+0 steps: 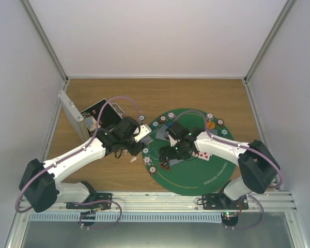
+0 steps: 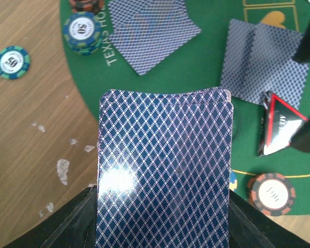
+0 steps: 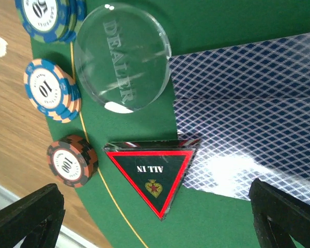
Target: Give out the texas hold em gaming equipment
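My left gripper (image 2: 163, 219) is shut on a deck of blue-backed cards (image 2: 165, 165) and holds it over the left rim of the green mat (image 1: 212, 178). In the top view this gripper (image 1: 138, 136) sits at the mat's left edge. My right gripper (image 3: 155, 222) is open, with its fingers on either side of the red-edged "ALL IN" triangle token (image 3: 152, 170), just above it. The token lies flat on the mat, overlapping face-down cards (image 3: 248, 113). A clear "DEALER" puck (image 3: 121, 57) lies beside it. Chips marked 100 (image 3: 72, 160), 10 (image 3: 49, 90) and 50 (image 3: 46, 18) sit along the mat edge.
The silver case (image 1: 75, 116) stands open at the back left. Chips ring the mat's rim, with an orange token (image 1: 210, 124) at the far side. Face-up cards (image 1: 201, 155) lie under my right arm. One 50 chip (image 2: 12, 62) lies on the wood off the mat.
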Motion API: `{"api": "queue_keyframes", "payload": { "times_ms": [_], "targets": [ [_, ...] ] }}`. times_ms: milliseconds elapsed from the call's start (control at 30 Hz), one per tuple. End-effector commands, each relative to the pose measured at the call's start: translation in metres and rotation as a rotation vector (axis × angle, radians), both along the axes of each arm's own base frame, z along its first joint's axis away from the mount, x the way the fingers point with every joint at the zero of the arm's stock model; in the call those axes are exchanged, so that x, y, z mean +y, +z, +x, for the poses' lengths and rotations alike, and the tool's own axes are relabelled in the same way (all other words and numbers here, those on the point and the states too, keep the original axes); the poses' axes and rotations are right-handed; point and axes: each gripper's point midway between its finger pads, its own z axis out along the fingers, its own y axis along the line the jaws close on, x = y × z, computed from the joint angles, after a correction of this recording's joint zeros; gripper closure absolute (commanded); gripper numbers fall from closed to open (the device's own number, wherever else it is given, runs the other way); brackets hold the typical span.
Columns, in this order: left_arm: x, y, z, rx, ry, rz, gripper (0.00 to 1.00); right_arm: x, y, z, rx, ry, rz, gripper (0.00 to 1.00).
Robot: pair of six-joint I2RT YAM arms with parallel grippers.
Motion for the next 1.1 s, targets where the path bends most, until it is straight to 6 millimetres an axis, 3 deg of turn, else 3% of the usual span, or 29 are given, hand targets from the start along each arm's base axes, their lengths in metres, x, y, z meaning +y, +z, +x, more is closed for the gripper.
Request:
{"api": "queue_keyframes", "payload": {
  "times_ms": [0,133,333,1067],
  "targets": [
    [0.007,0.013,0.021,-0.043,0.073,-0.048,0.43,0.007,-0.007,0.004,-0.113,0.052,-0.127,0.02],
    [0.011,0.015,0.027,-0.052,0.099,-0.04,0.43,0.019,-0.019,-0.004,-0.124,0.133,-0.201,0.02],
    [0.013,0.015,0.027,-0.054,0.101,-0.041,0.43,0.021,-0.031,-0.008,-0.124,0.171,-0.283,0.03],
    [0.012,0.015,0.026,-0.058,0.092,-0.05,0.43,0.022,-0.042,-0.013,-0.099,0.218,-0.345,0.17]
  ]
}}
